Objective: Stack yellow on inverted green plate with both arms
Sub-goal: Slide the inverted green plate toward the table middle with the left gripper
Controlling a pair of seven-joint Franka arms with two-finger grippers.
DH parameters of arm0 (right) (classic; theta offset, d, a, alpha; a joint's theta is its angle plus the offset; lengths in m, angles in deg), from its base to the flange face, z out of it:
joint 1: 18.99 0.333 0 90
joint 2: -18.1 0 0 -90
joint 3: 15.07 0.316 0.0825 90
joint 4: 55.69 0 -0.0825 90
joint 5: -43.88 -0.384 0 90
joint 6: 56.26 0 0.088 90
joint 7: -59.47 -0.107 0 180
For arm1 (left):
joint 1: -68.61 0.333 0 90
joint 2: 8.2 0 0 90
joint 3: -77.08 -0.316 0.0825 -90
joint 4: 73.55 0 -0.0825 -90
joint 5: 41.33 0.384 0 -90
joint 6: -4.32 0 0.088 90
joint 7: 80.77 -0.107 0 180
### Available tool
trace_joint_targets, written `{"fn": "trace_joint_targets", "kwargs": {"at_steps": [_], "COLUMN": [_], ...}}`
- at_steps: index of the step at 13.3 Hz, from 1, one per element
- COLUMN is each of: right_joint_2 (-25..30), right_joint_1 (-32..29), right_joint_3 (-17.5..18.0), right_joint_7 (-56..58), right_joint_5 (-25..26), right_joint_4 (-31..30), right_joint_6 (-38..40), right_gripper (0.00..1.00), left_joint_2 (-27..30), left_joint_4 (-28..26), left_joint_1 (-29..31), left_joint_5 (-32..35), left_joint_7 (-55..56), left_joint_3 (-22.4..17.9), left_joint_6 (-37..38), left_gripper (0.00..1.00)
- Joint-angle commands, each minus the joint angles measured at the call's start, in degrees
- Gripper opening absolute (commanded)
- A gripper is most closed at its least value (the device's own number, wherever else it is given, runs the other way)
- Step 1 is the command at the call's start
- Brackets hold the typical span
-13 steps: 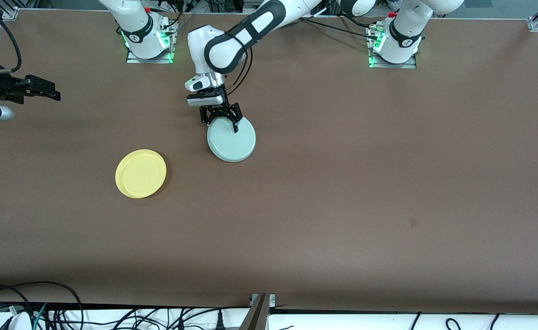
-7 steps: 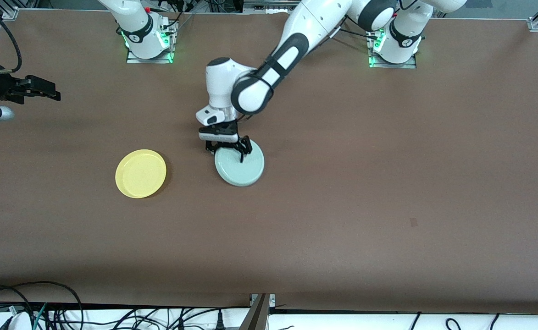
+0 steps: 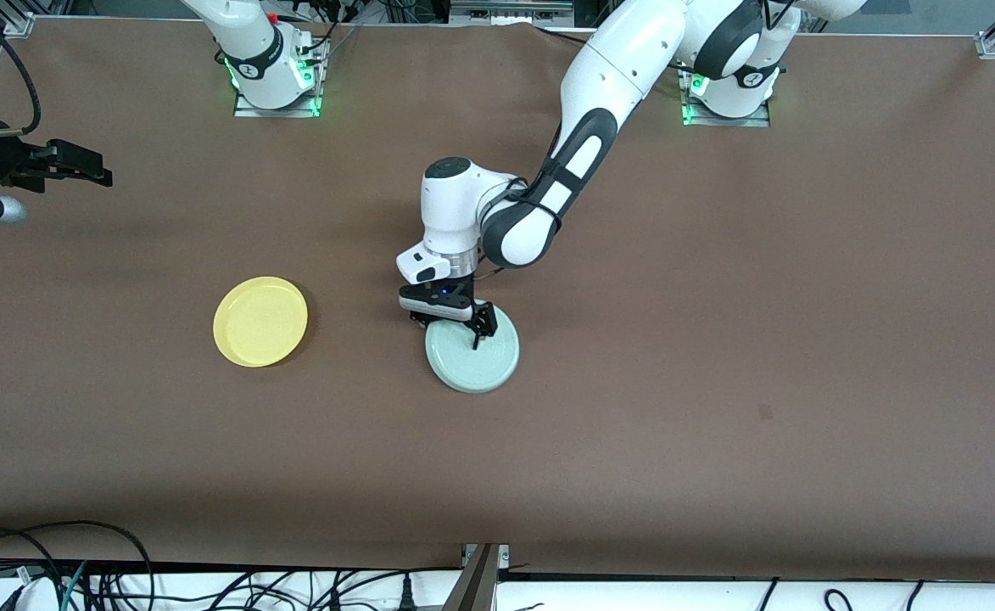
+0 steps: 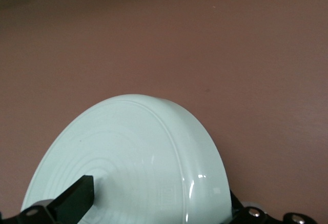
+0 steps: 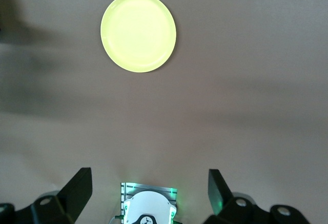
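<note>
- The left gripper (image 3: 461, 327) is down at the green plate (image 3: 473, 358), at the edge of the plate farthest from the front camera, near the middle of the table (image 3: 718, 339).
- In the left wrist view its jaws stand wide apart – one black finger (image 4: 77, 198) lies over the green plate's (image 4: 138, 152) face, the other sits just outside the rim, so the rim is between them. Whether the fingers press on the plate cannot be told.
- The green plate lies upside down on the table, its ringed underside facing up and its rim turned down.
- The yellow plate (image 3: 260, 321) lies right way up on the table, well apart from the green plate, toward the right arm's end and a little farther from the front camera.
- The right gripper (image 5: 148, 193) waits raised high at the right arm's end of the table – its wrist view looks down on the yellow plate (image 5: 138, 32) and the arm's own base (image 5: 148, 206).
- Its jaws are spread wide with nothing between them.
- Loose black cables (image 3: 81, 568) lie along the table edge nearest the front camera.
</note>
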Motion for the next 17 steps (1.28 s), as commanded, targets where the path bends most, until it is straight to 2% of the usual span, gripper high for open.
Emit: {"fn": "trace_joint_targets", "kwargs": {"at_steps": [1, 4, 9, 11, 15, 17], "right_joint_2": [0.2, 0.2, 0.2, 0.2, 0.2, 0.2], "right_joint_1": [0.0, 0.0, -0.1, 0.0, 0.0, 0.0], "right_joint_3": [0.1, 0.1, 0.1, 0.1, 0.1, 0.1], "right_joint_7": [-0.2, -0.2, -0.2, 0.5, 0.5, 0.5], "right_joint_5": [-0.2, -0.2, -0.2, -0.2, -0.1, -0.1], "right_joint_4": [0.3, 0.3, 0.3, 0.3, 0.4, 0.4], "right_joint_6": [0.8, 0.8, 0.8, 0.8, 0.8, 0.8], "right_gripper": [1.0, 1.0, 1.0, 1.0, 1.0, 1.0], "left_joint_2": [0.4, 3.5, 3.7, 4.8, 9.5, 10.8], "left_joint_4": [-1.2, -3.5, -3.6, -3.8, -3.5, -3.4], "left_joint_1": [-0.6, -0.5, 5.0, 7.9, 13.0, 14.0], "left_joint_5": [-12.6, -12.1, -9.9, -9.8, -10.6, -10.8], "left_joint_7": [3.9, 0.3, -22.3, -26.4, -40.7, -42.4], "left_joint_3": [6.2, 6.1, 5.6, 5.7, 6.0, 6.5], "left_joint_6": [-1.0, -0.1, 1.5, 2.4, 13.8, 19.7], "left_gripper": [1.0, 1.0, 1.0, 1.0, 1.0, 1.0]}}
